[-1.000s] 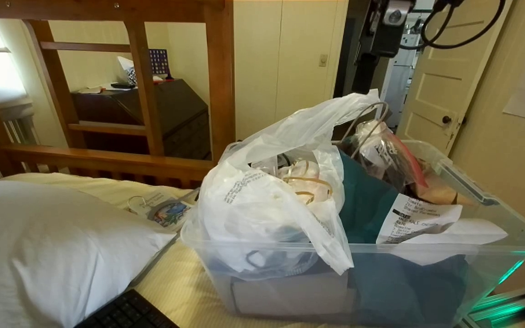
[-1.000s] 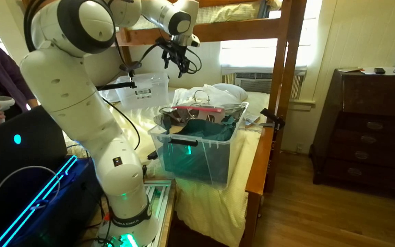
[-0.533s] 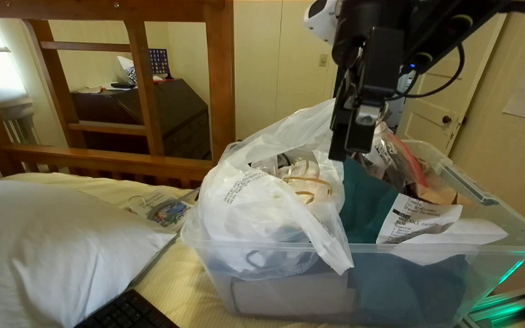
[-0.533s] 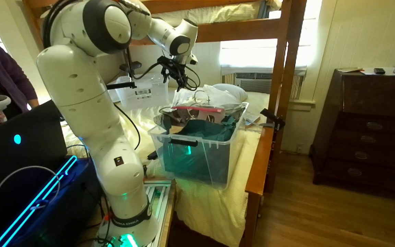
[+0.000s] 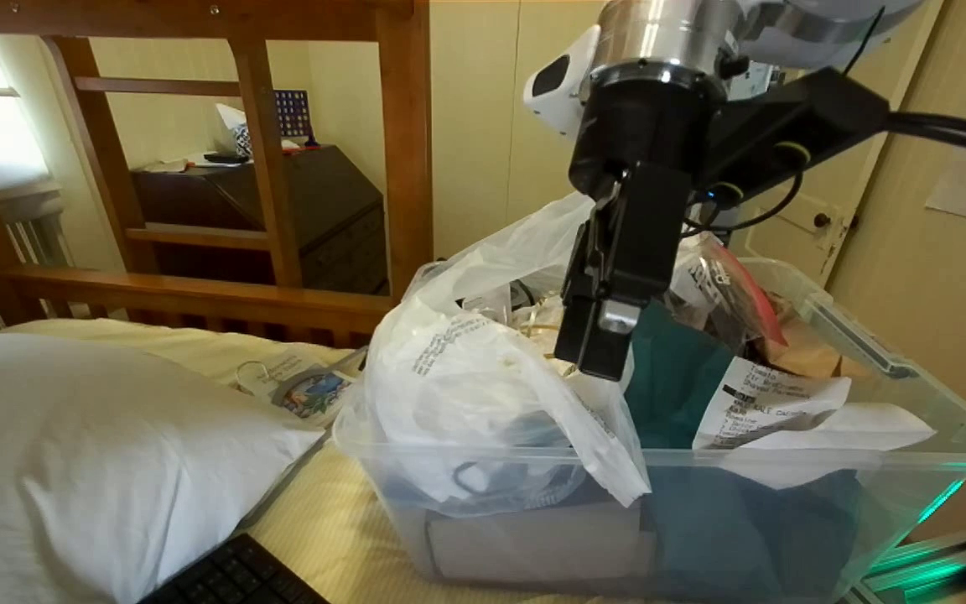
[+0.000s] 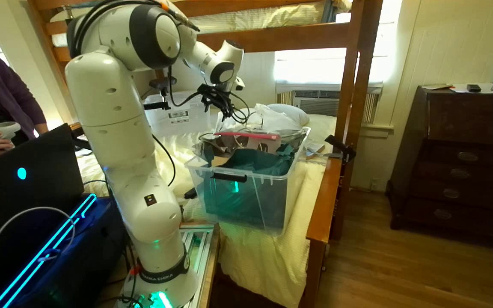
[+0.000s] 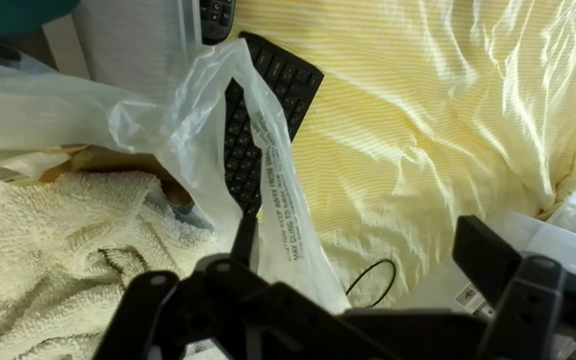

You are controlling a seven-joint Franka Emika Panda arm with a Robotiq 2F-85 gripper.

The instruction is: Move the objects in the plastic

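The plastic, a crinkled white translucent bag (image 5: 466, 386), bulges from one end of the clear storage tub (image 5: 919, 457), also seen in an exterior view as the tub (image 6: 246, 214). Beige items with gold bands (image 5: 552, 323) show through its opening. In the wrist view a cream towel (image 7: 68, 260) lies in the bag's mouth. My gripper (image 5: 592, 348) points down over the bag in both exterior views. Its fingers stand wide apart in the wrist view, where the gripper (image 7: 365, 240) has a printed bag handle (image 7: 280, 200) running close by one finger. Nothing is gripped. Contact with the bag cannot be told.
Teal cloth (image 5: 676, 377), a red-edged zip bag (image 5: 722, 285) and a paper receipt (image 5: 768, 403) share the tub. A pillow (image 5: 114, 461) and a keyboard (image 5: 236, 579) lie beside it on the bed. Another clear tub (image 6: 178, 113) stands behind; a bedpost (image 6: 357, 85) rises nearby.
From above the tub, my gripper has come down to the level of the bag's opening and across toward it. The jaws have stayed apart; the bag looks unmoved.
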